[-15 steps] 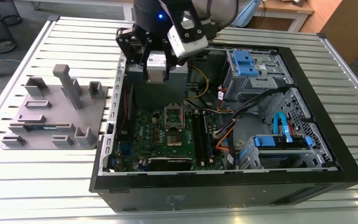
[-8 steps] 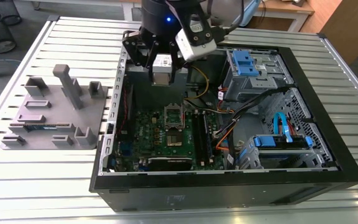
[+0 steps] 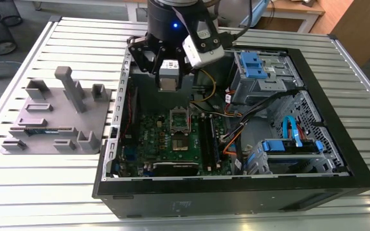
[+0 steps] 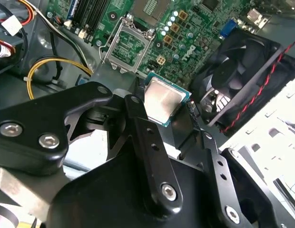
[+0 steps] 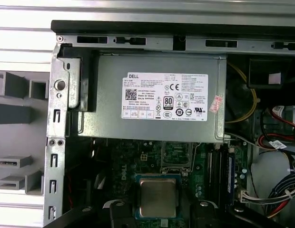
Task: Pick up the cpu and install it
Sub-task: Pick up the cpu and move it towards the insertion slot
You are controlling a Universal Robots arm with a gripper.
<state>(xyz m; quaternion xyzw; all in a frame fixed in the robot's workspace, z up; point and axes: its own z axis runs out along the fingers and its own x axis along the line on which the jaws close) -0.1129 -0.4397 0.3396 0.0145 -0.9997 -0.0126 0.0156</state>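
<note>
Pincer: in the second wrist view we see the pincer [image 4: 164,103] clenched on the cpu [image 4: 162,100], with its black fingers [image 4: 136,110] pressed against two opposite edges of the chip.
Cpu: it is held in the air inside the open computer case [image 3: 236,197], shiny metal top facing the wrist cameras and a thin green rim around it. It hangs over the green motherboard [image 3: 162,139] and touches nothing but the fingers.
Socket: the metal-framed socket [image 4: 130,46] sits on the board beyond the cpu and apart from it, and we see its centre bare.
Fan: a black fan [image 4: 242,76] with a red-and-black twisted wire stands near the cpu.
Cables: a yellow cable [image 4: 57,64] loops beside the socket. Orange and black leads run across the case in the exterior view.
Power supply: a grey metal box [image 5: 114,114] sits at the case's edge.
Writing: the box carries a white label [image 5: 166,102] with dense print, barcodes and round marks, and a small red-and-white sticker [image 5: 215,103] lies at the label's edge. The board bears fine white print that we cannot tell apart.
Drive bays: blue plastic brackets [image 3: 252,65] sit on the exterior view's right of the case.
Fixture: a grey holder plate [image 3: 56,110] lies on the exterior view's left of the case, with a green memory stick [image 3: 40,130] in one slot.
Table: the case and plate rest on a ribbed metal table [image 3: 44,192].
</note>
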